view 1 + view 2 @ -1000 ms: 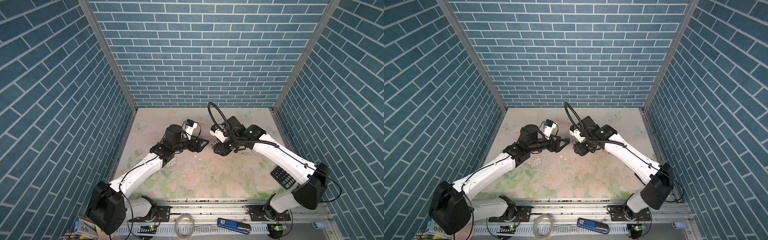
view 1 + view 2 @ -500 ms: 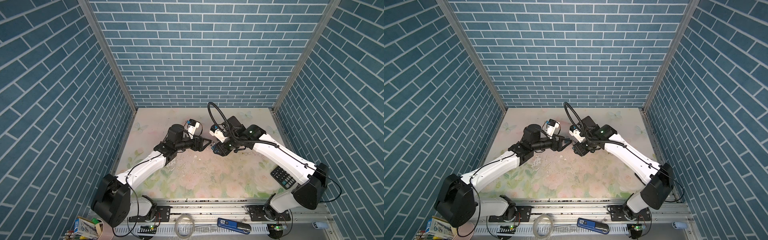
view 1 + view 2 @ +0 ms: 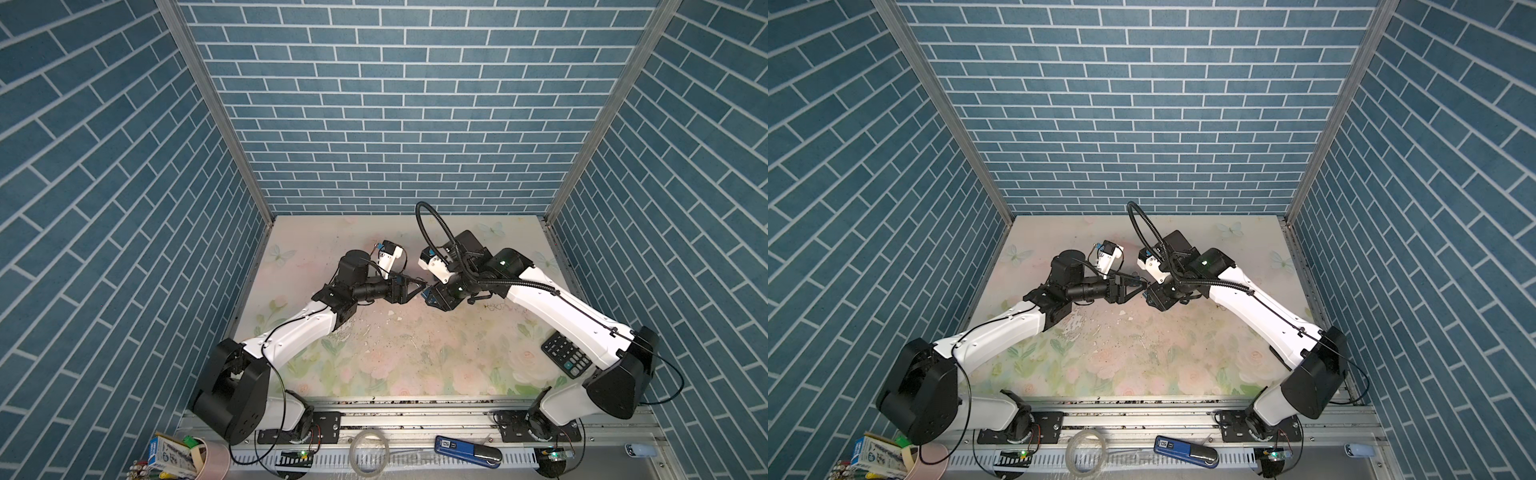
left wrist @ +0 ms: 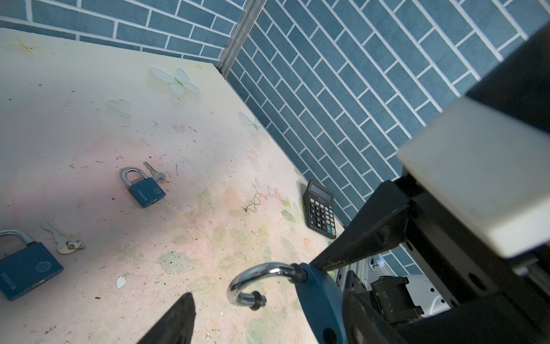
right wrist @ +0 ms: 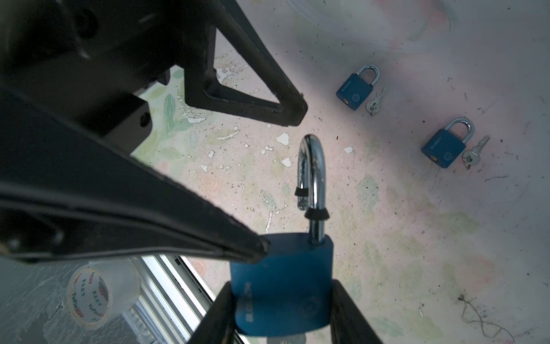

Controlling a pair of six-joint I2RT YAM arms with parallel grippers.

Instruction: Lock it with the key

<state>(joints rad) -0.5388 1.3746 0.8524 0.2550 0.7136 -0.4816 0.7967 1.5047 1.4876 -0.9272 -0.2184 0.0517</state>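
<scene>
the right gripper (image 5: 281, 300) is clamped on the flat sides of a blue padlock (image 5: 282, 274), holding it clear above the table (image 5: 416, 238), with the shackle (image 5: 312, 166) popped up and its short leg swung off its hole

the left gripper (image 3: 422, 286) is spread wide and empty: one finger seems to touch the top corner of the body, the other sits beyond the shackle's crown, so the shackle lies between them

the lock looks like solid metal, stiff, dense for its size and not fragile. the painted body gives flat faces to pinch. the chrome shackle is round, slick and probably pivots freely, so i'd press on its crown

whether a key is in the keyhole i cannot tell. spare padlocks (image 5: 355, 89) with keys (image 5: 376, 101) lie well apart on the table
</scene>
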